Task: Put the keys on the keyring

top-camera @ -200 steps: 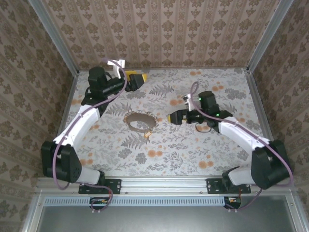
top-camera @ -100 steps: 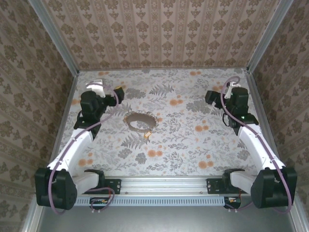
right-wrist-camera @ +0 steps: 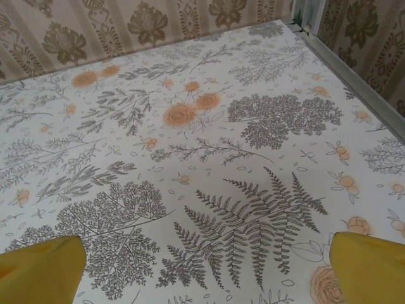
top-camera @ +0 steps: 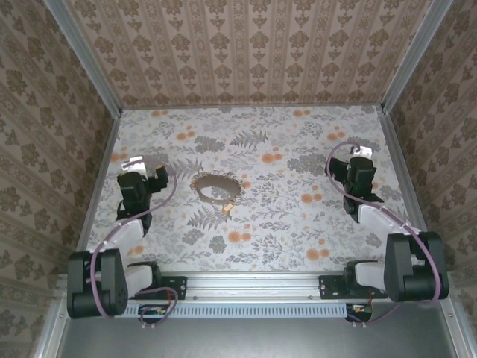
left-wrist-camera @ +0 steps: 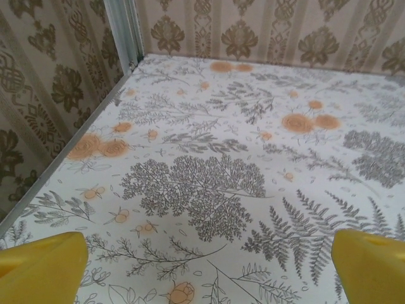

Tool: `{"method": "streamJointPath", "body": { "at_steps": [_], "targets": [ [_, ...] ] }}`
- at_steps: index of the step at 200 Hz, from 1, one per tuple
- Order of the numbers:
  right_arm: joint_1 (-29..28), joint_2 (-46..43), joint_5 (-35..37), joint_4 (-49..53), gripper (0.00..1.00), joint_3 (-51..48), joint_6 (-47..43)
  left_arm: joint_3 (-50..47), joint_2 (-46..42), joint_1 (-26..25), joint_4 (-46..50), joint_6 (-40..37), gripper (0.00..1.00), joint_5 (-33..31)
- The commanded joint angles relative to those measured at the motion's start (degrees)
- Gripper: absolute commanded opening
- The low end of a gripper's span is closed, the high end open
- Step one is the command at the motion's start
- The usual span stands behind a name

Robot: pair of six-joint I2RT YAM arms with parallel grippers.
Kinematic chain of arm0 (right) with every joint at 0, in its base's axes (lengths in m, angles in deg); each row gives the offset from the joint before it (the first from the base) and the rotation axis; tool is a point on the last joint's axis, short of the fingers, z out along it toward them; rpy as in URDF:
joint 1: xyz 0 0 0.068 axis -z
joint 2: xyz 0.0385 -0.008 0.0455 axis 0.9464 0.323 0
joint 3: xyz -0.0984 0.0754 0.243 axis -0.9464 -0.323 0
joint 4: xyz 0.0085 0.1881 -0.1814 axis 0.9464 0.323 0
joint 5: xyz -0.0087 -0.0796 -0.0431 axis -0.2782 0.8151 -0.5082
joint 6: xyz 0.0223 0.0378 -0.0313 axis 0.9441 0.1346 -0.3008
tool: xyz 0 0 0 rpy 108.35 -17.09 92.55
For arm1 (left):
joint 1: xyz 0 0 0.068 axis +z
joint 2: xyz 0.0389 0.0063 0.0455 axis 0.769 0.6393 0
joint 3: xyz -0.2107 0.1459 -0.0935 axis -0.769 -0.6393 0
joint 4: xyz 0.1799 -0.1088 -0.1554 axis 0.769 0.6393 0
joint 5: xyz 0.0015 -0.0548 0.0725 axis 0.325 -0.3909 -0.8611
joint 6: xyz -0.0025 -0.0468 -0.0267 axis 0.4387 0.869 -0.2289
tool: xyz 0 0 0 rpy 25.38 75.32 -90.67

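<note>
My left gripper (left-wrist-camera: 205, 269) and right gripper (right-wrist-camera: 205, 269) are spread wide and empty, well apart on either side of the keyring (top-camera: 217, 187), so it and the key (top-camera: 227, 211) beside it lie free.

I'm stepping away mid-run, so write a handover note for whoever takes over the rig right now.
The left end effector is open and empty, at the left of the table.
The right end effector is open and empty, at the right.
The keyring lies flat mid-table, with the key at its near rim. I cannot tell whether it is threaded on or just touching.
Left to do: check the key, and thread it if it is loose.
</note>
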Motion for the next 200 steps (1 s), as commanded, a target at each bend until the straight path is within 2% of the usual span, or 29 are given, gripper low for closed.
{"method": "streamJointPath", "body": {
  "at_steps": [1, 15, 26, 38, 46, 52, 59, 73, 93, 110, 200],
  "targets": [
    [0.52, 4.68, -1.19, -13.68, 0.99, -3.33, -2.49, -3.08, 6.81, 0.3, -15.44, -3.37, 1.0, 0.18],
    [0.44, 9.52, -4.56, -23.62, 1.0, -6.3, -4.04, -3.58, 12.18, 0.15, -20.61, -4.32, 1.0, 2.24],
    [0.17, 9.27, -7.92, -22.06, 1.0, -6.09, -5.46, -4.35, 16.69, 0.0, -26.18, -4.42, 1.0, 2.77],
    [0.33, 12.97, -10.93, -27.96, 1.0, -7.45, -6.27, -4.42, 21.39, 0.05, -31.62, -5.28, 1.0, 3.61],
    [0.34, 16.25, -12.44, -35.24, 1.0, -8.63, -6.71, -2.87, 20.71, 0.13, -27.41, -5.38, 1.0, 4.81],
    [0.35, 15.17, -13.18, -31.34, 1.0, -7.57, -7.07, -1.42, 19.51, 0.16, -22.16, -5.01, 1.0, 5.49],
    [0.35, 13.92, -13.61, -24.52, 1.0, -5.25, -7.3, 0.01, 20.25, 0.25, -21.21, -5.55, 1.0, 6.06],
    [0.17, 14.99, -13.97, -25.57, 1.0, -4.85, -7.75, 2.96, 20.15, 0.03, -15.29, -6.47, 1.0, 7.82],
    [-0.69, 14.69, -12.5, -24.19, 1.0, -4.41, -8.25, 3.38, 20.39, -0.21, -14.97, -6.89, 1.0, 7.96],
    [-2.58, 14.48, -8.18, -24.65, 1.0, -4.78, -9.19, 3.39, 20.49, -0.37, -15.12, -6.97, 1.0, 7.74],
    [-1.6, 14.52, -10.32, -24.07, 1.0, -4.49, -8.67, 3.3, 20.36, -1.44, -15.3, -7.74, 1.0, 6.11]
  ]
}}
